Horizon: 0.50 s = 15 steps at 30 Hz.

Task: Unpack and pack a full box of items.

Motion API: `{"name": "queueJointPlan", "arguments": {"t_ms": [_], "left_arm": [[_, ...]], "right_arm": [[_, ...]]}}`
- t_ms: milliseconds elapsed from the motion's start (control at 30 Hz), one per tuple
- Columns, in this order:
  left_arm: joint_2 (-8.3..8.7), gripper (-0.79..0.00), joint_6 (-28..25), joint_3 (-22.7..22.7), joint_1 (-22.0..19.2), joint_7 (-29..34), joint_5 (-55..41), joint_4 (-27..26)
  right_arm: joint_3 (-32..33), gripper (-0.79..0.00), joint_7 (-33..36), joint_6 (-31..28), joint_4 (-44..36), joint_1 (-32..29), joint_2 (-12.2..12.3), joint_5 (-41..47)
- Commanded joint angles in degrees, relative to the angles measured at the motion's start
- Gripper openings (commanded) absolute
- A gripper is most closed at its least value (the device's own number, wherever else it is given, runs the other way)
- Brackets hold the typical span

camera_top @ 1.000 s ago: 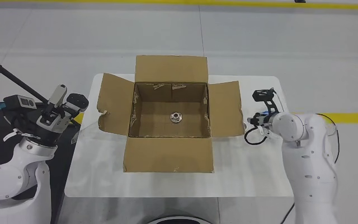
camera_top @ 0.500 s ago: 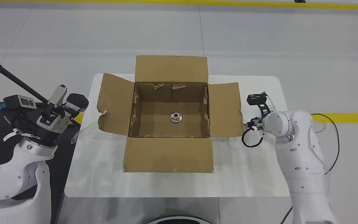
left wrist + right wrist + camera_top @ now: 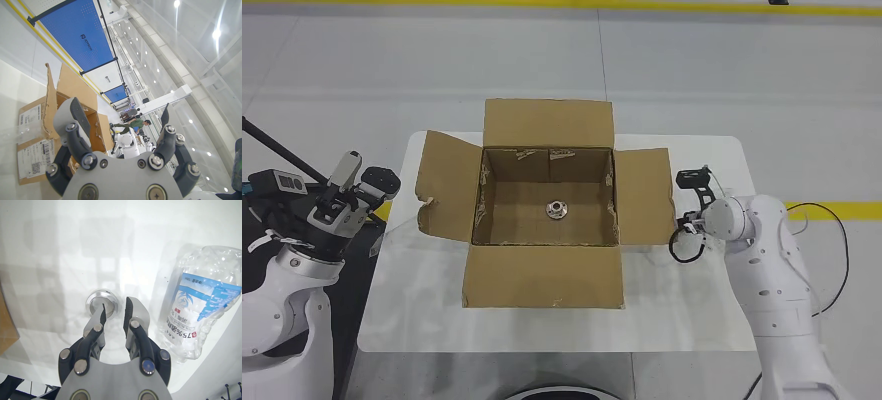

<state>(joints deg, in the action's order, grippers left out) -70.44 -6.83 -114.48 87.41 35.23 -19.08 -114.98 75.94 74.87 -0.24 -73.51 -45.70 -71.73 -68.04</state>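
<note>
An open cardboard box (image 3: 542, 276) stands mid-table with all flaps spread out. A small metal ring (image 3: 556, 209) lies on its floor. My right arm (image 3: 724, 216) is just right of the box's right flap. In the right wrist view my right gripper (image 3: 115, 303) points down at the table, open by a narrow gap. One fingertip is over the hole of a second metal ring (image 3: 110, 298); the other is outside its rim. My left gripper (image 3: 121, 106) is wide open and holds nothing, raised off the table's left edge (image 3: 362, 175), with the box (image 3: 75, 91) beyond it.
A clear plastic bottle (image 3: 198, 306) with a blue and white label lies on the white table (image 3: 682, 300) close beside the right gripper. The box's left side wall carries paper labels. Bare table runs along the front of the box.
My right arm has shifted left, closer to the box's right flap. The left arm, the box and the ring inside it have not moved.
</note>
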Motion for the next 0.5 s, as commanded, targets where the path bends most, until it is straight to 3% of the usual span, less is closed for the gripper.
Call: {"name": "queueJointPlan", "arguments": {"t_ms": [0,300,467], "left_arm": [[0.00,0.000,0.00,0.00,0.00,0.00,0.00,0.00],[0.00,0.000,0.00,0.00,0.00,0.00,0.00,0.00],[0.00,0.000,0.00,0.00,0.00,0.00,0.00,0.00]], "right_arm": [[-0.25,-0.496,-0.13,0.28,0.36,0.13,-0.01,-0.12],[-1.17,-0.526,-0.44,0.68,2.71,0.92,-0.03,0.03],[-1.64,-0.613,-0.64,0.77,3.75,1.52,-0.06,0.25]]}}
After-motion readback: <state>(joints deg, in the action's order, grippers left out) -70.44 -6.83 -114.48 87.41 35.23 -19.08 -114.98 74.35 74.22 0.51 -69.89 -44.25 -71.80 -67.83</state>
